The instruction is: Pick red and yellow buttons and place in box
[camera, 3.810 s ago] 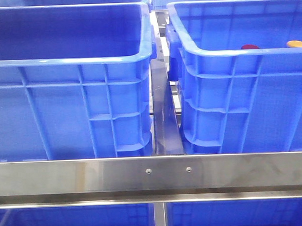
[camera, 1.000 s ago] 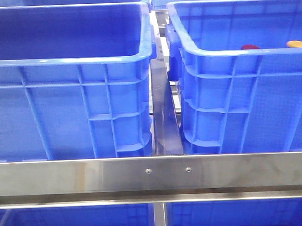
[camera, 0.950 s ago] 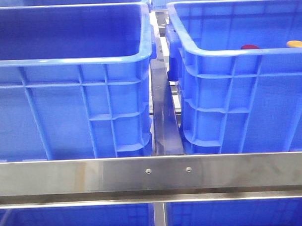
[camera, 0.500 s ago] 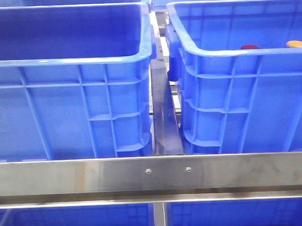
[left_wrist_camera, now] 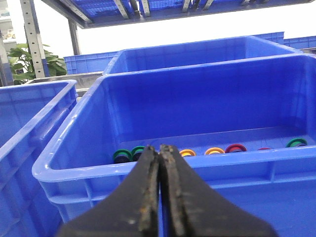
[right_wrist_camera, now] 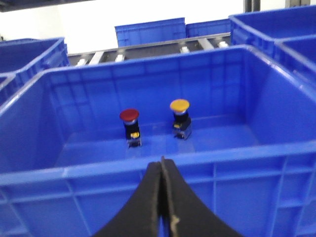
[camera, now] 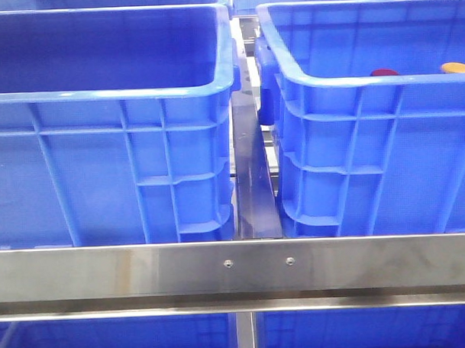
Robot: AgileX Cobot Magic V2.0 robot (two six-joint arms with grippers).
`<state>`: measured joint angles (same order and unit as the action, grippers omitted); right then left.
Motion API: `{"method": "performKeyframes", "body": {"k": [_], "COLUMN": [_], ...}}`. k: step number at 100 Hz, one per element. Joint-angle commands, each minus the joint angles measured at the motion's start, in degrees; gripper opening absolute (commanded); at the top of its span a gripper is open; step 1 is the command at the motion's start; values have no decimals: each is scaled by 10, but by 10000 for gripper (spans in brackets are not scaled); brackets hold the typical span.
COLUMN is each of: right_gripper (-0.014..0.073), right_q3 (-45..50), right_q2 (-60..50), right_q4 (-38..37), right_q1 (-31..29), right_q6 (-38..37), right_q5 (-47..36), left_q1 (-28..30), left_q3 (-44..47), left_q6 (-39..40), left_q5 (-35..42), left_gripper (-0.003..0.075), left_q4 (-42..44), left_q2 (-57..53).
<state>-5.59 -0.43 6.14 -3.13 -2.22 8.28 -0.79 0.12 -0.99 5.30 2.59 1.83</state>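
The red button and the yellow button stand upright on small dark bases on the floor of the right blue crate. In the front view only their caps show above that crate's rim: the red button and the yellow button. My right gripper is shut and empty, outside the crate's near wall. My left gripper is shut and empty, outside the near wall of a crate holding several coloured rings. The left blue crate stands beside the right one.
Green rings, orange rings and a red ring lie in the crate in the left wrist view. A steel rail crosses below the crates. A dark divider runs between them. More blue crates stand behind.
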Motion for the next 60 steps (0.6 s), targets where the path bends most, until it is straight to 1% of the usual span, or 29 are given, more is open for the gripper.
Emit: {"method": "performKeyframes", "body": {"k": [1,27,35,60], "right_gripper": [-67,-67,-67,-67], "right_q3": [9,61,61,61], "right_q2": [-17,-16,-16,-16], "right_q4": [-9,-16,-16,-12], "right_q1": [9,43,52,53], "right_q6": [-2,-5,-5,-5], "right_q5": [-59,-126,-121,-119], "left_q1": [1,1,1,1], "left_q3": [23,23,23,23], "left_q6": [1,1,1,1], "left_q5": [45,45,45,45], "left_gripper": [-19,-19,-19,-19], "left_q4": [-5,-5,-5,-5], "left_q2": [6,6,6,6]}}
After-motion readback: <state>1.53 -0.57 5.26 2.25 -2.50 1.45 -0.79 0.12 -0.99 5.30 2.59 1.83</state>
